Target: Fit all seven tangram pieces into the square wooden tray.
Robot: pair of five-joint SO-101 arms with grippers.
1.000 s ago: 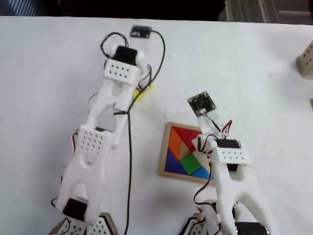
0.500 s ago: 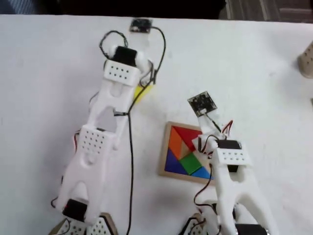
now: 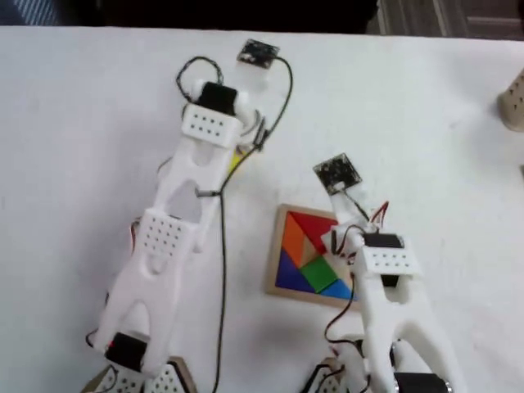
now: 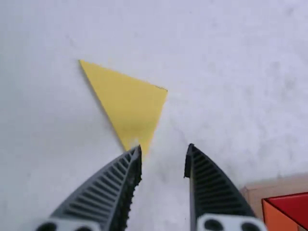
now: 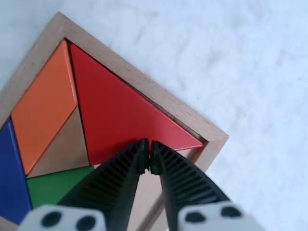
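The square wooden tray (image 3: 274, 250) lies on the white table and holds red (image 3: 321, 226), orange (image 3: 293, 237), blue (image 3: 289, 273) and green (image 3: 318, 273) pieces. A yellow triangle (image 4: 127, 103) lies flat on the table outside it; a sliver of that yellow triangle (image 3: 237, 158) peeks from under the left arm. My left gripper (image 4: 162, 153) is open, just short of the triangle's near corner, one fingertip (image 4: 134, 155) at its point. My right gripper (image 5: 148, 150) is shut, empty, over the red triangle (image 5: 120, 113). A brown triangular piece (image 5: 62, 149) shows beside the orange piece (image 5: 43, 106).
The tray's corner (image 4: 274, 190) sits close beside the left gripper. Black cables (image 3: 221, 270) trail between the arms. A pale perforated object (image 3: 512, 102) stands at the table's right edge. Bare white table stretches to the left and far right.
The left arm has swung a little to the right, and now covers more of the yellow triangle. The right arm and tray have not moved.
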